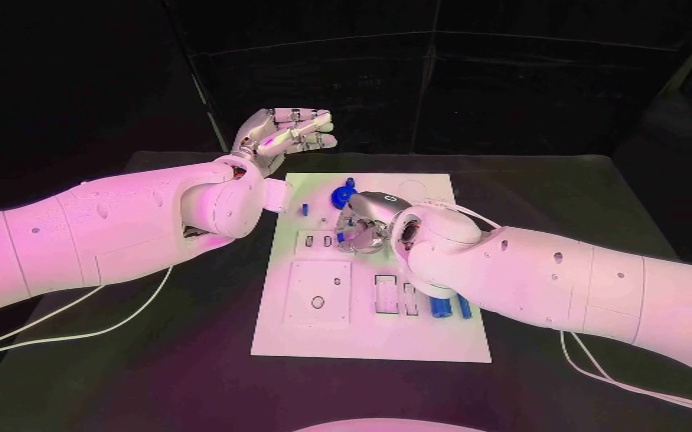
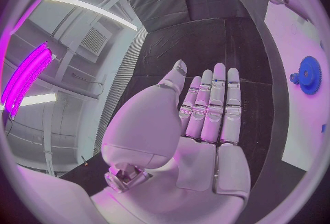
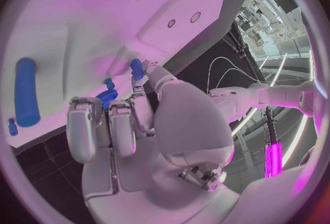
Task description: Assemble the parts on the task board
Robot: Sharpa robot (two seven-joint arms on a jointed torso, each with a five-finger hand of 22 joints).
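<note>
White task board (image 1: 433,337) sits mid-worktop (image 1: 173,372) on my head cam, long axis running away from the robot, with recessed slots across its near half. Two short blue parts (image 1: 451,307) lie side by side near the board's right edge, long axes pointing the same way as the board. A blue gear (image 1: 342,195) sits up at the far end, just beside my right hand (image 1: 372,222).

Right hand is down over the board's middle, and from the head cam I can't see what it's doing. The right wrist cam is the useful one: fingers (image 3: 124,125) curled in, tips pinching a small blue piece (image 3: 136,69) above the board, with a toothed blue bit right beside them. It also shows a long blue cylinder (image 3: 25,92) lying flat on the board.

Left hand (image 1: 281,134) hangs off the board past its far-left corner, holding nothing. Left wrist cam shows its fingers (image 2: 213,105) straight and pressed together side by side, gear off to one side.

No readable writing anywhere on the board
</note>
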